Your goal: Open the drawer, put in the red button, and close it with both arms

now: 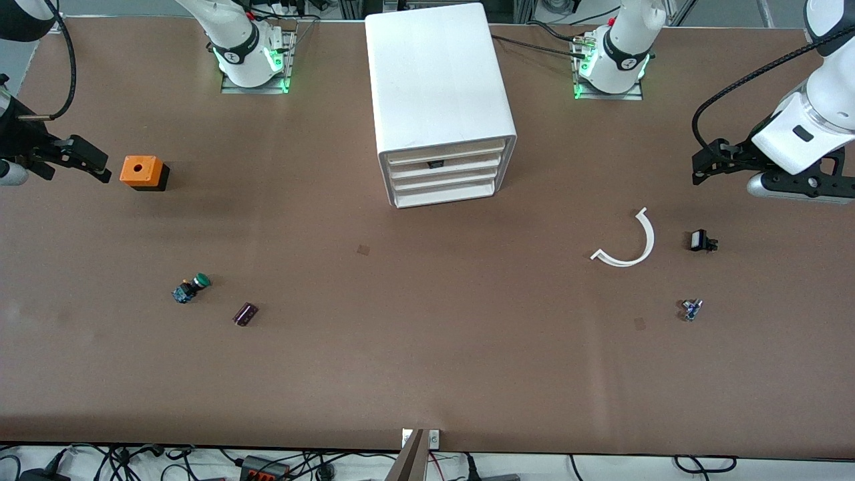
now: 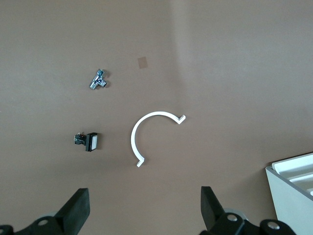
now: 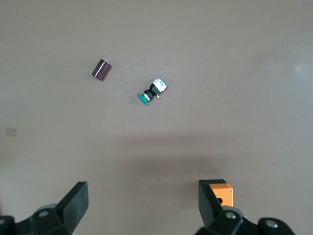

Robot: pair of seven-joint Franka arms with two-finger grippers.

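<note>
The white cabinet [image 1: 441,87] stands at the middle of the table's robot edge; its corner shows in the left wrist view [image 2: 293,186]. Its stacked drawers [image 1: 444,164] all look shut. No red button shows in any view. My left gripper [image 1: 701,168] hangs open and empty above the table at the left arm's end, over bare table in its wrist view [image 2: 143,208]. My right gripper [image 1: 100,166] hangs open and empty at the right arm's end, beside the orange box [image 1: 142,172]; in its wrist view [image 3: 143,203] the box [image 3: 222,193] sits by one finger.
A green-capped button [image 1: 192,288] [image 3: 151,91] and a dark cylinder [image 1: 245,314] [image 3: 101,70] lie nearer the front camera. Toward the left arm's end lie a white curved strip [image 1: 628,244] [image 2: 151,132], a small black switch [image 1: 701,240] [image 2: 89,142] and a small metal part [image 1: 691,309] [image 2: 99,80].
</note>
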